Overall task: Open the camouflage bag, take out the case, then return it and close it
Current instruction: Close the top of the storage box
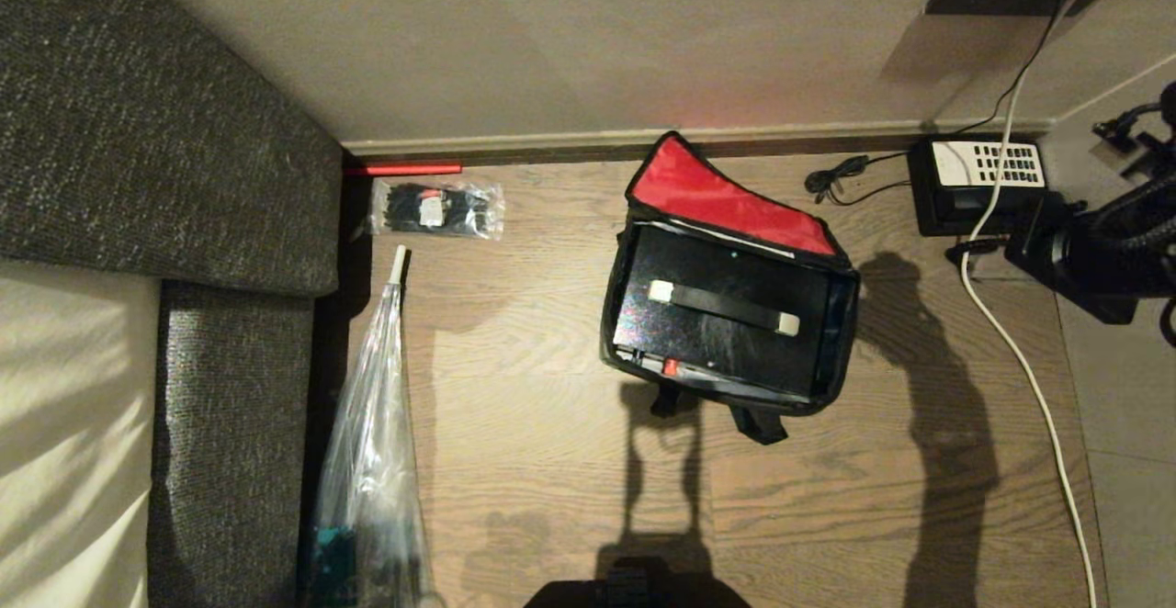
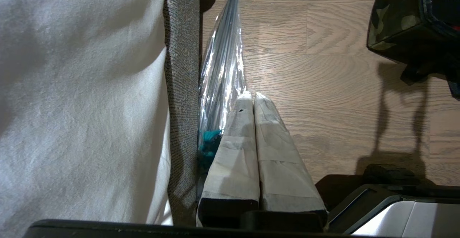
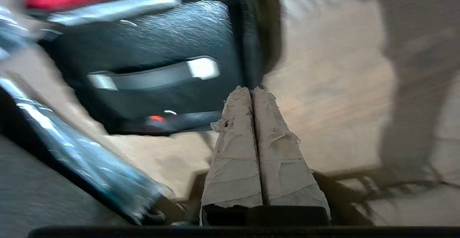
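In the head view, the boxy soft camouflage bag [image 1: 831, 351] with black sides lies open on the brown wood-plank floor [image 1: 551, 461], its red-lined lid [image 1: 717, 195] thrown back toward the pale wall. The flat black rigid case [image 1: 726, 314] sits inside it, filling nearly the whole interior, a black strap handle with silver ends across its top and a small red knob [image 1: 671, 366] on the narrow side nearest the robot. A black telephone with a white keypad [image 1: 978, 181] stands beside the wall to the right, a small clear packet of black ties [image 1: 436, 208] lies to the left, and a long clear plastic-wrapped umbrella [image 1: 372, 461] rests along the grey fabric sofa [image 1: 165, 130]. The dark right arm shows at the right edge. In the left wrist view, the left pincer [image 2: 250, 97] hangs over the floor next to the sofa and the umbrella, its tape-wrapped fingers pressed together on nothing, well apart from the bag. In the right wrist view, which is blurred, the right pincer [image 3: 252, 90] hangs empty above the floor just beside the open bag, fingers pressed together.
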Controlling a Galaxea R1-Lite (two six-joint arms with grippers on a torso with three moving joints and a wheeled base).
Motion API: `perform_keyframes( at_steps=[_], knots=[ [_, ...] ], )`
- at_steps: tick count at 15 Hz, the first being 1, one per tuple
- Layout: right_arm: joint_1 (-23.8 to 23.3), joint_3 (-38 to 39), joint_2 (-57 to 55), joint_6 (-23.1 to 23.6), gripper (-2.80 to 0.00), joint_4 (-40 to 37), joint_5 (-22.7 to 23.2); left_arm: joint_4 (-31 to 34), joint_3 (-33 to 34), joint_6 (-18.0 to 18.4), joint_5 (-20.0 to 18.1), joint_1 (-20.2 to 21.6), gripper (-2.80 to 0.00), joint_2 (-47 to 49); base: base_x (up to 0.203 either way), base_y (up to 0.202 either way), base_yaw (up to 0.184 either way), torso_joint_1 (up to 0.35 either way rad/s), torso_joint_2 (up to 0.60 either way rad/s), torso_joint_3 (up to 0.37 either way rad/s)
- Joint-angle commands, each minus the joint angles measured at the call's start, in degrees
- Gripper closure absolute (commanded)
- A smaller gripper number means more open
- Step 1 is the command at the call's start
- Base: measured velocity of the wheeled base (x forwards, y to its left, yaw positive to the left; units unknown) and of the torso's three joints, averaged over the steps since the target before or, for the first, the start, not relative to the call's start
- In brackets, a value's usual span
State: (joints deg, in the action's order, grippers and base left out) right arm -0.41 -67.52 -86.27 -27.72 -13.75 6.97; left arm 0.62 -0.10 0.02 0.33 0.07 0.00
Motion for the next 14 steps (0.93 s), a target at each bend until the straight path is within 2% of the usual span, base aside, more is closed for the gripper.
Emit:
perform_keyframes(
  at_steps=[1,3,4,6,12,13,14],
  knots=[
    [-1.3,-1.0,-5.0,7.5,0.00,-0.1,0.5,0.0,0.0,0.0,0.0,0.0,0.00,-0.1,0.000,0.000,0.000,0.000,0.00,0.000],
    [-2.0,-0.7,-6.2,16.4,0.00,-1.2,0.5,0.0,0.0,0.0,0.0,0.0,0.00,-0.1,0.000,0.000,0.000,0.000,0.00,0.000],
    [-3.1,-0.7,-6.7,18.9,0.00,-2.4,1.7,0.0,0.0,0.0,0.0,0.0,0.00,0.0,0.000,0.000,0.000,0.000,0.00,0.000],
    [-3.6,-1.2,-7.1,19.7,0.00,-2.5,3.4,0.0,0.0,0.0,0.0,0.0,0.00,-0.1,0.000,0.000,0.000,0.000,0.00,0.000],
    [-3.6,-0.8,-8.5,22.3,0.00,-1.3,2.4,0.0,0.0,0.0,0.0,0.0,0.00,0.0,0.000,0.000,0.000,0.000,0.00,0.000],
    [-3.6,-0.6,-9.7,21.0,0.00,-1.0,2.4,0.0,0.0,0.0,0.0,0.0,0.00,0.0,0.000,0.000,0.000,0.000,0.00,0.000],
    [-3.6,-0.1,-10.5,17.1,0.00,-0.5,3.1,0.0,0.0,0.0,0.0,0.0,0.00,-0.1,0.000,0.000,0.000,0.000,0.00,0.000]
  ],
)
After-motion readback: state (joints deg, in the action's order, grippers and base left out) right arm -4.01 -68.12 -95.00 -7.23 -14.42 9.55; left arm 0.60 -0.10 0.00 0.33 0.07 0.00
